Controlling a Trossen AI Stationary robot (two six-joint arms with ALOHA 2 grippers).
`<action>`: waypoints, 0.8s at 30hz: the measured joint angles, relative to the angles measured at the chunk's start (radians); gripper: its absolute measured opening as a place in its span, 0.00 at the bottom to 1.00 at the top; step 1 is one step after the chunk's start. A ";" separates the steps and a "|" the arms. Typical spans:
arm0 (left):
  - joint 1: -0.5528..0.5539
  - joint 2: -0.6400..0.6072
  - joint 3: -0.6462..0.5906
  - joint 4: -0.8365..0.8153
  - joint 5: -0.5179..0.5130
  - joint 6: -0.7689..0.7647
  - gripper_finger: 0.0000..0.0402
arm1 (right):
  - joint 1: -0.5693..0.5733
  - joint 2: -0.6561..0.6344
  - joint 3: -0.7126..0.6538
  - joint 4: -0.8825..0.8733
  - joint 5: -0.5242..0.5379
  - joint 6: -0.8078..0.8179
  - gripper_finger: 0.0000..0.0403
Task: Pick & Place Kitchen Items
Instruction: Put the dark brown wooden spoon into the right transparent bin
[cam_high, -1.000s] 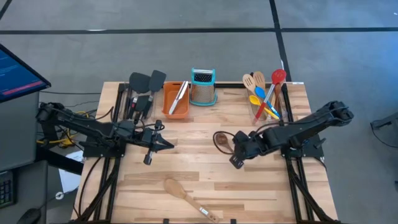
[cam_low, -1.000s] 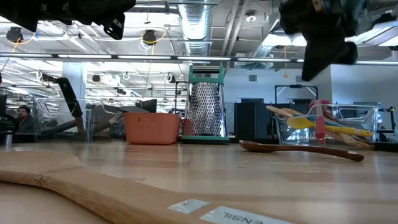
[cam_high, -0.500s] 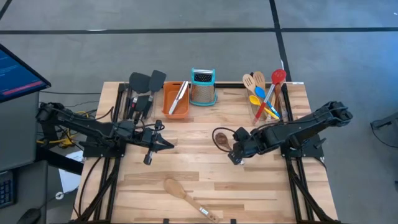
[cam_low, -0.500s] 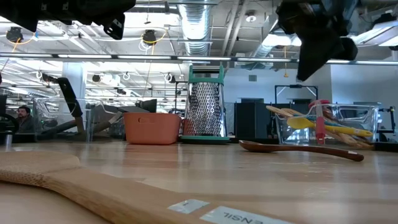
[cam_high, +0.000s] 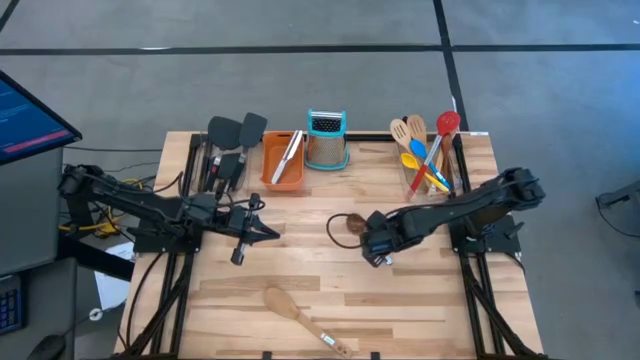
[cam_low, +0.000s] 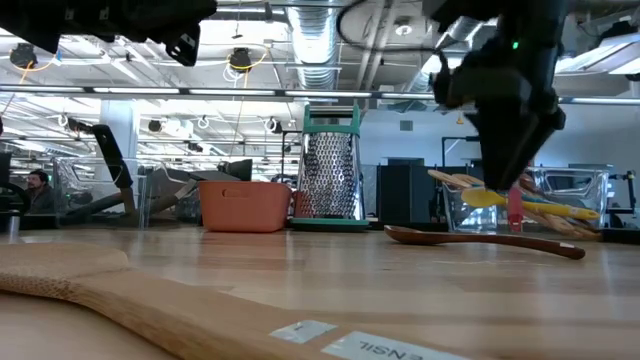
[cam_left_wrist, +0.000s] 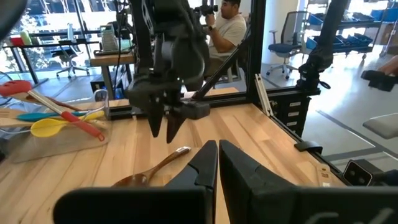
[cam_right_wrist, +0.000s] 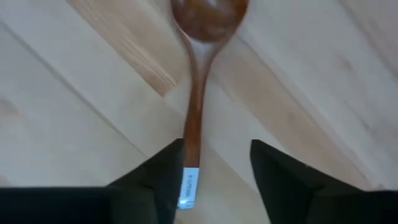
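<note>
A dark wooden spoon (cam_high: 347, 222) lies flat on the table at mid-right, also seen in the low view (cam_low: 480, 238). My right gripper (cam_right_wrist: 216, 144) hangs open just above its handle (cam_right_wrist: 194, 118), fingers pointing down on either side of the labelled end without touching it; the low view shows the fingertips (cam_low: 497, 182) clear of the table. A light wooden spoon (cam_high: 300, 312) lies by the near edge. My left gripper (cam_high: 270, 236) waits shut at mid-left, holding nothing (cam_left_wrist: 217, 152).
At the back stand a clear bin of coloured and wooden utensils (cam_high: 425, 150), a steel grater with teal top (cam_high: 326, 140), an orange tray (cam_high: 283, 165) holding a steel-handled tool, and black turners (cam_high: 235, 135). Bare wood lies between the two arms.
My right gripper has come down toward the dark spoon's handle and shifted a little toward the table's left, tipping so that its fingers point down. The spoon has stayed where it was.
</note>
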 joint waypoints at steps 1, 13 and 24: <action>0.000 0.000 -0.004 0.001 0.000 0.000 0.01 | -0.005 0.018 0.000 0.000 -0.013 0.000 0.45; 0.003 0.000 -0.010 0.006 0.000 0.000 0.01 | -0.040 0.163 0.000 0.059 -0.089 -0.120 0.54; 0.003 0.000 -0.010 0.007 0.000 0.000 0.01 | -0.089 0.206 0.001 0.109 -0.105 -0.223 0.42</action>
